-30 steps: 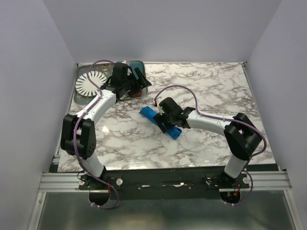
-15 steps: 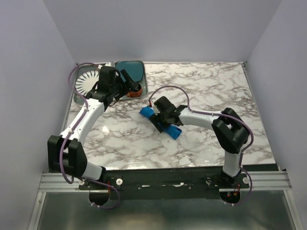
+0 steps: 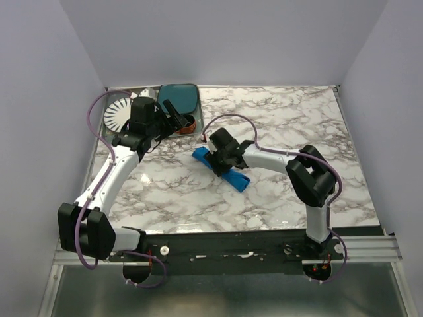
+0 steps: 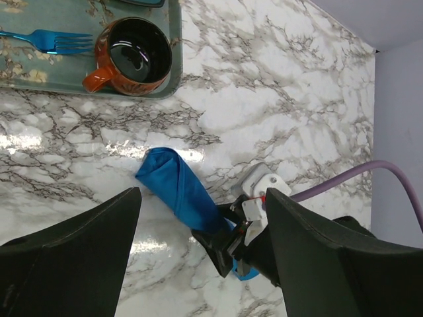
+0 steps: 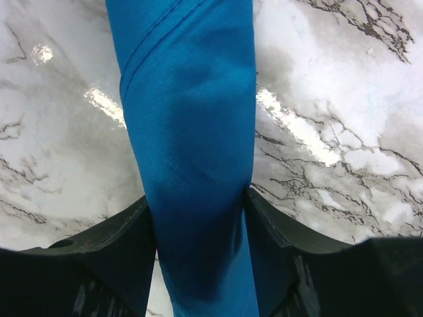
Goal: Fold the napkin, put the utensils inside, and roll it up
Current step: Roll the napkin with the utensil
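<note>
The blue napkin (image 3: pixel 200 155) lies rolled into a slim tube on the marble, slanting from back left to front right. My right gripper (image 3: pixel 223 163) straddles its middle. In the right wrist view both black fingers (image 5: pixel 125 244) press against the sides of the roll (image 5: pixel 192 125), so it is shut on the roll. A blue metal fork (image 4: pixel 49 41) lies on the tray (image 4: pixel 173 46), apart from the napkin. My left gripper (image 3: pixel 172 117) hovers over the tray's near edge, open, with nothing between its fingers (image 4: pixel 79 251). Whether any utensil sits inside the roll is hidden.
An orange mug (image 4: pixel 135 56) with a dark inside stands on the tray beside the fork. A dark teal plate (image 3: pixel 178 98) and a white fluted plate (image 3: pixel 117 113) sit at the back left. Walls close the table on three sides.
The right gripper slid a little back and left along the roll and its jaws closed in on it. The left arm swung left, uncovering the teal plate.
</note>
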Robot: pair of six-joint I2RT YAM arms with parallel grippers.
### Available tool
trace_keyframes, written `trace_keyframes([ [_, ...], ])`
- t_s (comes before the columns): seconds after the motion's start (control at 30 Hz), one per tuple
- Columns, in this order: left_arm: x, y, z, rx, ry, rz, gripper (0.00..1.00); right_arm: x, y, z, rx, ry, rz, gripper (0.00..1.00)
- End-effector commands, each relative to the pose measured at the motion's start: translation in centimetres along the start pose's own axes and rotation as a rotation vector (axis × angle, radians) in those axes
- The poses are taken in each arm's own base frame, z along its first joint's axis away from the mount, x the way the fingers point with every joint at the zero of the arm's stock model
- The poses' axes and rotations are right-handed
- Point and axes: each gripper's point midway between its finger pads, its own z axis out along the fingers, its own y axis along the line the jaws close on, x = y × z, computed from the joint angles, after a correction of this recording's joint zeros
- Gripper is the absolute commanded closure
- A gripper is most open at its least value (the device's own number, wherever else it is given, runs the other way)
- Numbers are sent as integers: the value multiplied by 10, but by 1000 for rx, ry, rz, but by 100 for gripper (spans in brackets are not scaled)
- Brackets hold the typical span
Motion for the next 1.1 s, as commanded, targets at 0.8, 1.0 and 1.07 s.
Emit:
trace_keyframes([
  [0.8, 17, -8, 2, 93, 67, -16, 15, 57, -49, 11, -277, 95, 528, 58],
  [1.0, 40, -10, 14, 142, 154, -49, 15, 62, -62, 9, -186, 114, 539, 58],
  [1.07, 53, -10, 23, 151, 202, -57, 15, 63, -65, 7, -161, 119, 555, 58],
])
